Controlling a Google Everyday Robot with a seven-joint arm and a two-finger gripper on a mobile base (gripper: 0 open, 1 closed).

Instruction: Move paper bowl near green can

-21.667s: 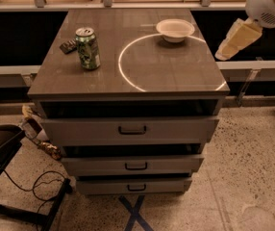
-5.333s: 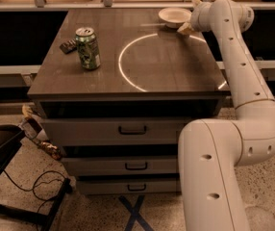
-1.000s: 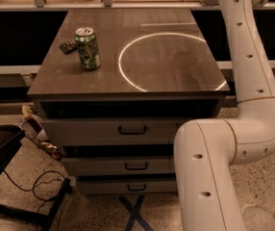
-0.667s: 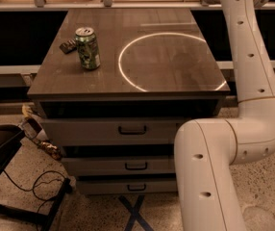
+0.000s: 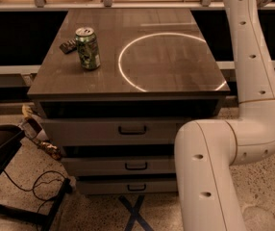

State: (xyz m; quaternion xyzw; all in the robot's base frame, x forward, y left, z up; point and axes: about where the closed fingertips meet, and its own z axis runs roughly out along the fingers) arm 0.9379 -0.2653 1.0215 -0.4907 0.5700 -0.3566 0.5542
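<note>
Green drink can (image 5: 88,48), silver-topped: upright at left front of brown cabinet top (image 5: 176,76). White jointed arm (image 5: 245,57) rises past top edge. Gripper and white paper bowl out of view there; grasp cannot be told.

I can read no word, number or brand anywhere here. The green can (image 5: 88,48) stands upright on the left part of the tabletop (image 5: 176,64). It carries whitish mottled markings, but I cannot make letters out of them. The small dark flat thing (image 5: 68,45) just beside it, on its left, shows nothing legible either. The pale ring (image 5: 119,64) on the tabletop is a plain circle with no writing on it. My arm (image 5: 251,57) runs up the right side and leaves the view at the top edge, so my gripper is out of sight beyond it.
</note>
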